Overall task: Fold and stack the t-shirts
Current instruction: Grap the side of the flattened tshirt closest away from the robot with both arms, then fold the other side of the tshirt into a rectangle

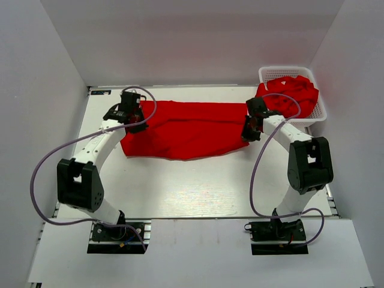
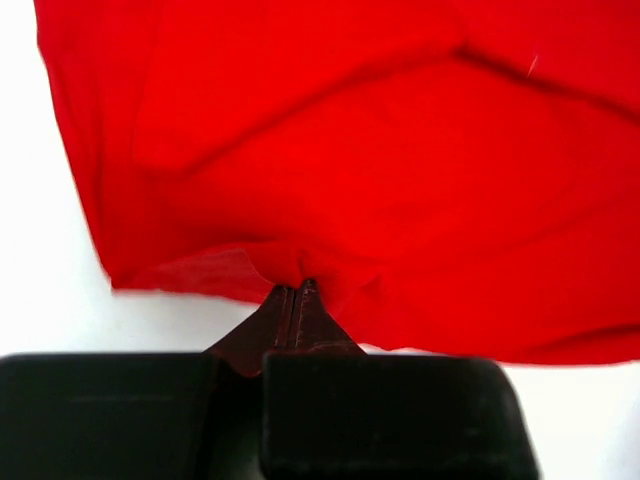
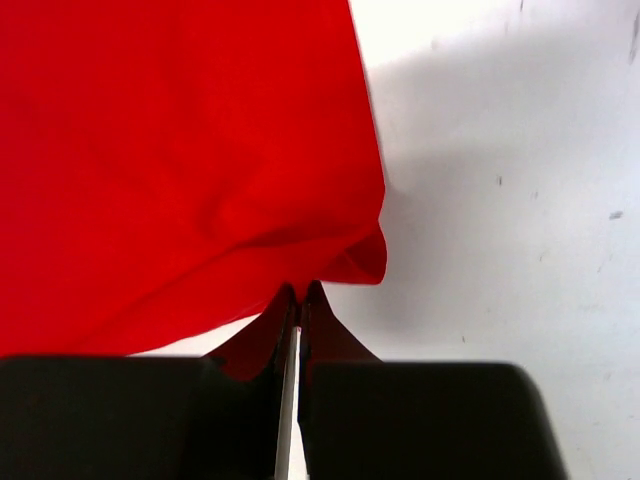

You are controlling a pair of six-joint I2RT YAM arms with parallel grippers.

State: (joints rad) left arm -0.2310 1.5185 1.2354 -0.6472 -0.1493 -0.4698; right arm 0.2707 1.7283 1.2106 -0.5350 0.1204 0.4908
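The white bench (image 1: 198, 192) carries one red t-shirt (image 1: 186, 129) spread wide across its middle, toward 12 o'clock. At 2 o'clock a white lattice basket (image 1: 273, 73) holds a crumpled red heap (image 1: 294, 96). The left gripper (image 2: 297, 300) is clamped on the t-shirt's 9 o'clock edge. The right gripper (image 3: 300, 300) is pinched together on its 3 o'clock edge.
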